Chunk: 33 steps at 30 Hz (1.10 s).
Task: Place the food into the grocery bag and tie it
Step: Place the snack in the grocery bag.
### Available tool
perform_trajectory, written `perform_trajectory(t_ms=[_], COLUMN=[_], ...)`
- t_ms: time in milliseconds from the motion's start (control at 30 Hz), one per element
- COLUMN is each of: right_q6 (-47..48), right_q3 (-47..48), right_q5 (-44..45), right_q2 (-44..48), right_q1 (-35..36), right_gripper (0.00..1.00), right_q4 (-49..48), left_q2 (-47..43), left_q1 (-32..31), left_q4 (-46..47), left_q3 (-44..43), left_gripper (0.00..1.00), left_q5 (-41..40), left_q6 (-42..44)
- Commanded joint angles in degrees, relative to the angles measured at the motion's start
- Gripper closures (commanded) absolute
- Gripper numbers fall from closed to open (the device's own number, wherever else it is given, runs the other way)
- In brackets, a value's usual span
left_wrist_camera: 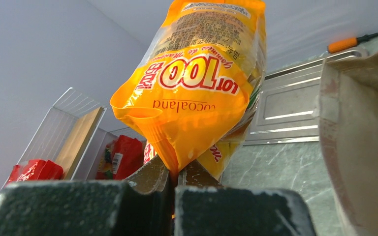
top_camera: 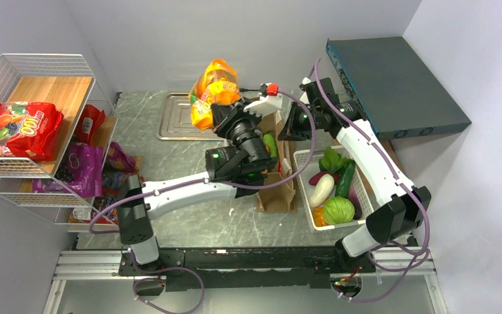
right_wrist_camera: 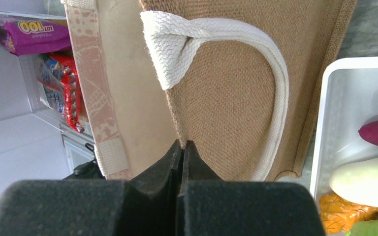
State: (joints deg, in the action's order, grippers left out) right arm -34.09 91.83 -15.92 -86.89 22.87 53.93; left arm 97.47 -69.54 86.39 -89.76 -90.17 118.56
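Snack packet (left_wrist_camera: 197,88) | shiny orange-yellow, crinkled, red "100" print, held up in the air left of grocery bag (right_wrist_camera: 226,98) | left gripper (left_wrist_camera: 173,172) jaws pinched on packet's lower edge | bag brown, woven, upright, white loop handle (right_wrist_camera: 275,98), beside white basket (right_wrist_camera: 334,123) | right gripper (right_wrist_camera: 183,147) jaws clamped on bag's edge

I'm getting bright, even light from above, and it is throwing only soft shadows under the arms onto the table (top_camera: 189,222). The orange snack packet (left_wrist_camera: 192,98) is glinting on its foil, and the metal tray (left_wrist_camera: 285,113) is flashing white streaks. Close to each wrist lens, the left gripper (left_wrist_camera: 173,173) and right gripper (right_wrist_camera: 182,149) are blurring into grainy dark blocks. The grocery bag (right_wrist_camera: 226,98) weave is showing sharp, while the white basket (right_wrist_camera: 347,93) is washing out into pale glare
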Motion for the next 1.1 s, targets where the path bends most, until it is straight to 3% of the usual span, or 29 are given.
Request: perform_trajectory(t_ms=[0, 367, 600, 1067], right_q6=[1.4, 0.3, 0.0, -0.9], right_q3=[1.0, 3.8, 5.3, 3.7], right_q5=[0.6, 1.8, 1.7, 0.0], right_q2=[3.3, 2.8, 2.1, 2.5], right_q1=[0.3, 0.1, 0.1, 0.1], right_gripper=[1.00, 1.00, 1.00, 1.00], right_q4=[-0.3, 0.4, 1.0, 0.2], left_q2=[3.0, 8.6, 1.9, -4.7], left_q1=[-1.0, -2.8, -4.2, -7.7], left_q4=[9.1, 9.1, 9.1, 9.2], left_q3=[-9.3, -22.9, -16.0, -11.3], left_gripper=[1.00, 1.00, 1.00, 1.00], left_q5=[-3.6, -3.7, -3.6, -3.6], left_q6=[7.9, 3.1, -13.8, -33.0])
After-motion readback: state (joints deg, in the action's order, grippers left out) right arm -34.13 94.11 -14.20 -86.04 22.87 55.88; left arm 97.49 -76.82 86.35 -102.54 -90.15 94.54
